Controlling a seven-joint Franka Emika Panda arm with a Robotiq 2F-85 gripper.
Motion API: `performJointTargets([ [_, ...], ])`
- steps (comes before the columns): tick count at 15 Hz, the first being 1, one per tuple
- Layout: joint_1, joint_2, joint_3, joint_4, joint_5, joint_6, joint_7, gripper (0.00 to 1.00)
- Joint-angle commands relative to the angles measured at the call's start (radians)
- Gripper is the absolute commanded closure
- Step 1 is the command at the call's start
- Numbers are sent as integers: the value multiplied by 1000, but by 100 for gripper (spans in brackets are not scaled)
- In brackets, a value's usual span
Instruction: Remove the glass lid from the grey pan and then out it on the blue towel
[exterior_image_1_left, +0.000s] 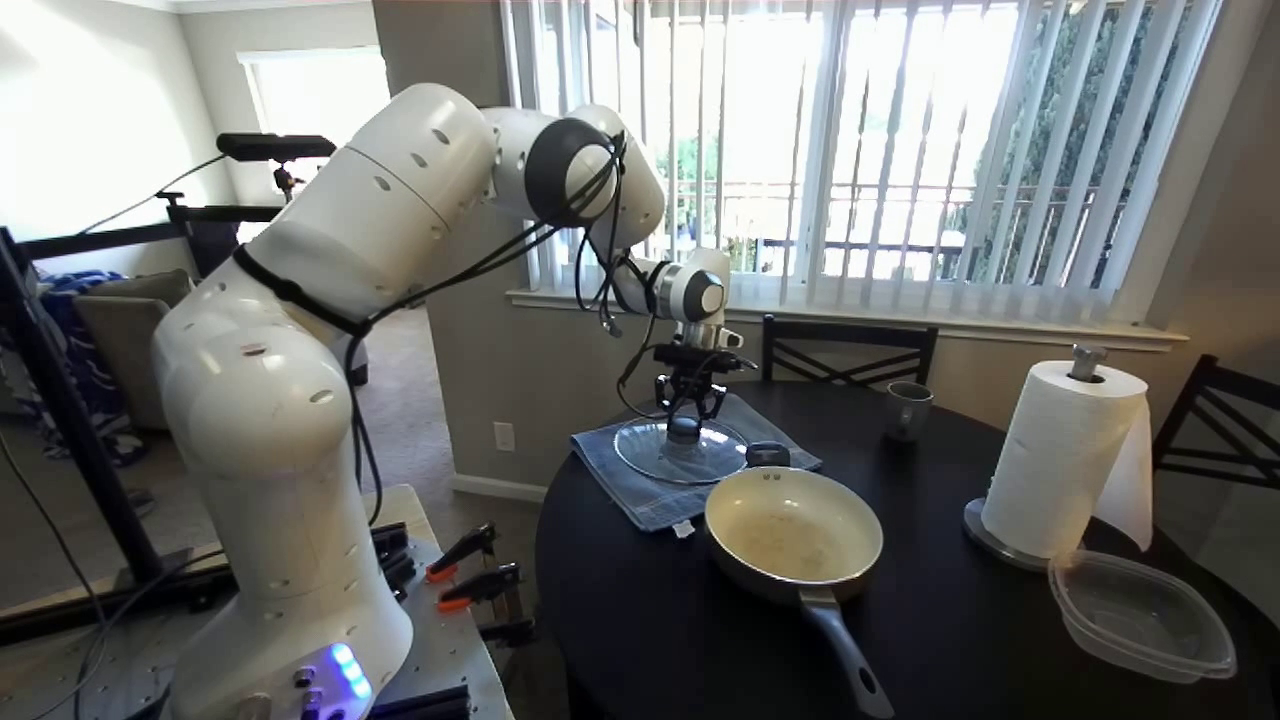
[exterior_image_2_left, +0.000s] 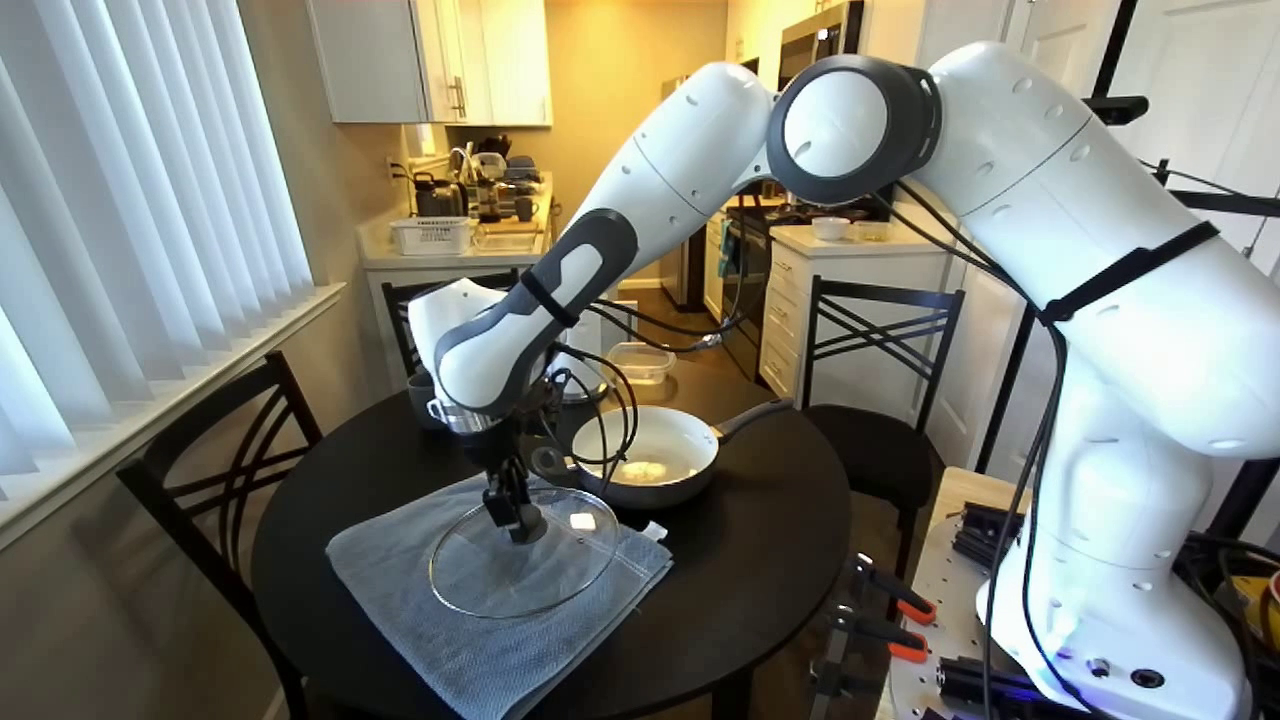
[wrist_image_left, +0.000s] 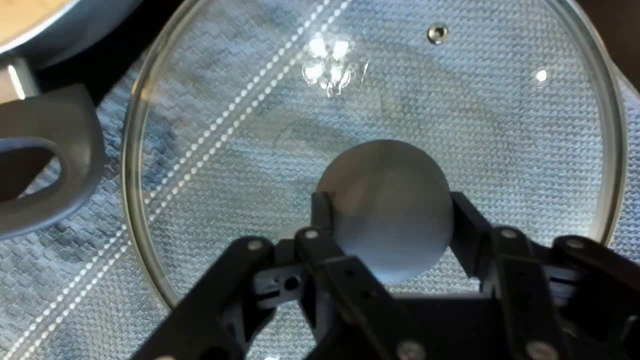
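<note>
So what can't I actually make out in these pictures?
Glass lid: in the wrist view, the hand covers part of its rim.
Grey pan: in the wrist view, the picture's edges cut off most of it.
Mug: in an exterior view, the arm hides part of it.
White tag on the blue towel: in an exterior view, too small to tell if anything is printed.

Bright window (exterior_image_1_left: 760, 120), vertical blinds (exterior_image_2_left: 180, 180), black chairs (exterior_image_2_left: 870, 450), white cabinets (exterior_image_2_left: 370, 65)

The gripper (exterior_image_1_left: 686, 418) is at the knob (exterior_image_1_left: 684, 431) of the glass lid (exterior_image_1_left: 690, 461), over the blue towel (exterior_image_1_left: 650, 506); the grey frying pan (exterior_image_1_left: 795, 525) stands just beside, 3 dining chairs (exterior_image_1_left: 850, 329) at the black table (exterior_image_1_left: 960, 620).
</note>
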Motion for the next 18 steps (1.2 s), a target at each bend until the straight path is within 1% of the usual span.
performJointTargets([
  [1, 12, 2, -7, 11, -14, 24, -2, 67],
  [6, 24, 12, -8, 10, -21, 34, -2, 67],
  [7, 28, 13, -10, 11, -25, 22, -5, 17],
  [8, 30, 12, -10, 11, -26, 21, -4, 15],
  [10, 36, 7, -14, 17, -30, -6, -1, 5],
  [12, 50, -1, -29, 27, -45, -61, 12, 0],
  [15, 61, -6, -43, 45, -80, -122, 9, 0],
  [16, 42, 21, -23, 57, -51, -88, 3, 0],
  [18, 46, 20, -29, 63, -61, -104, 3, 0],
])
